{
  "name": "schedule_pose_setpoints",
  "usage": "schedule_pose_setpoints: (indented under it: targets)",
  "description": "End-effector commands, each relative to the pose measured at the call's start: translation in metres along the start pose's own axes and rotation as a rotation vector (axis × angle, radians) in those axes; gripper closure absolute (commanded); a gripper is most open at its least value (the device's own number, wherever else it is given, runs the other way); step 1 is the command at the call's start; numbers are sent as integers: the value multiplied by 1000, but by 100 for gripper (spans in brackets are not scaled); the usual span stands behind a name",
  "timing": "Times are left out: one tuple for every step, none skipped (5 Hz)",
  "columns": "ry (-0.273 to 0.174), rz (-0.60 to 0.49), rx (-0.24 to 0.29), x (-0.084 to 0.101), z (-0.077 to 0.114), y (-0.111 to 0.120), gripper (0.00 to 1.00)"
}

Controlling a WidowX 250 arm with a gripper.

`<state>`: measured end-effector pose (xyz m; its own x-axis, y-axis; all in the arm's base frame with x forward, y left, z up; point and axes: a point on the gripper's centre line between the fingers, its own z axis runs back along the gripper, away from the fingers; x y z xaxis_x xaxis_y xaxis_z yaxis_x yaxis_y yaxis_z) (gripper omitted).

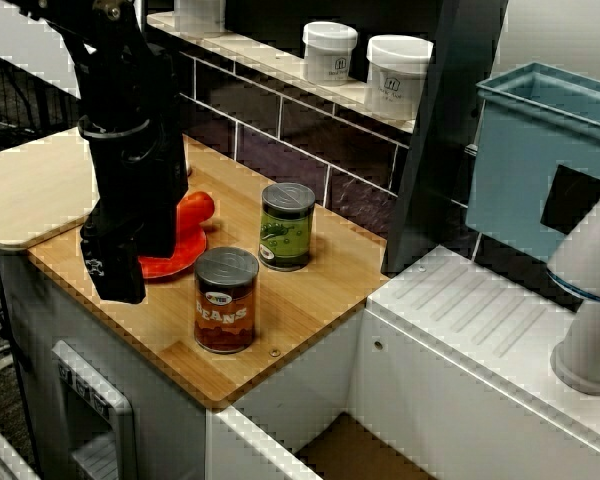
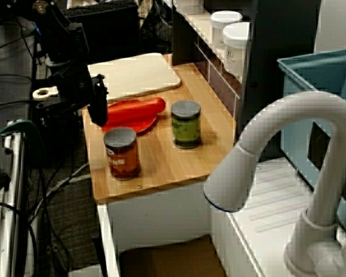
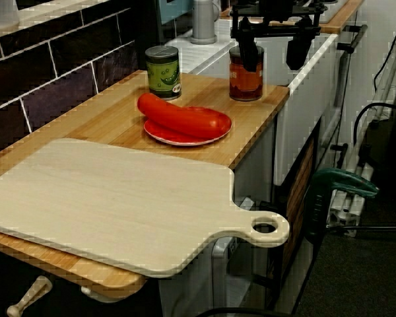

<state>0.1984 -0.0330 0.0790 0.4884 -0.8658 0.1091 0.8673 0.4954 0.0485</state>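
Hanging apart and empty, the jaws grip nothing: the two black fingers [image 3: 249, 58] show a clear gap in the view along the tabletop. In the high front view they sit low at the front rim of the flat round red plate [image 1: 175, 262]; whether they touch it I cannot tell. A long glossy red pepper [image 3: 178, 115] lies across the plate.

Step in hand, as judged: a hover beside the plate. Any grip from here would call for lining the gap over the pepper.

A brown-labelled beans tin [image 1: 225, 300] stands just beside the plate, with a green-labelled tin [image 1: 286, 228] behind it. A pale wooden cutting board [image 3: 119, 205] overlaps the wooden tabletop [image 1: 310, 300] beyond the plate.
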Motion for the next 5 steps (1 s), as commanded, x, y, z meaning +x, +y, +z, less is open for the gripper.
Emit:
schedule_pose_setpoints:
  targets:
    - [7, 102, 39, 4, 9, 4, 0]
    - [32, 220, 84, 1, 8, 3, 0]
    - [47, 231, 82, 4, 8, 7, 0]
    - [49, 257, 87, 7, 5, 11, 0]
    - [48, 283, 76, 10, 0, 14, 0]
